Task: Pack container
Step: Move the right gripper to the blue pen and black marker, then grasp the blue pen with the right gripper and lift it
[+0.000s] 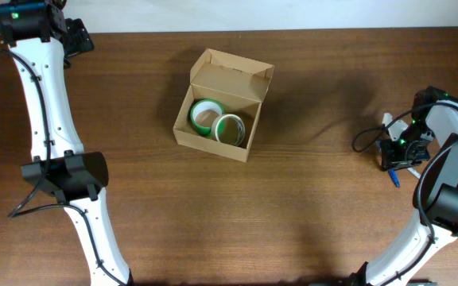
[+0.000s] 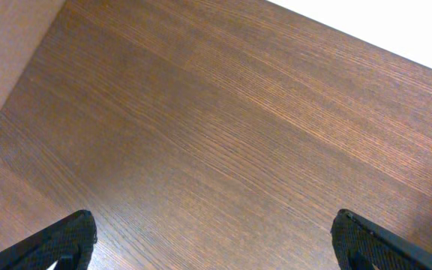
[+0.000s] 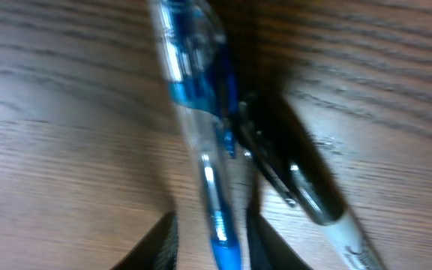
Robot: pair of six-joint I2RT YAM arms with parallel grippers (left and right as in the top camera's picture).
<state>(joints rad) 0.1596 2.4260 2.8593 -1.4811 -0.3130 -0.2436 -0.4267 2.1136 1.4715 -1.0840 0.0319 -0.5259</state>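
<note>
A dark brown table [image 1: 308, 206] with fine wood grain running left to right fills nearly the whole scene. Beyond its far edge shows a plain white strip [image 1: 293, 14]; whether it is wall or floor cannot be told. The light is soft, leaving faint, blurred shadows on the wood.

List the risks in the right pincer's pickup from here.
1. The blue pen and black marker lie close together, seemingly crossed, under the right pincer. Closing may catch both or flick one away.
2. Two tape rolls fill much of the container. A long pen may not lie flat, so the flap lid might not shut.
</note>
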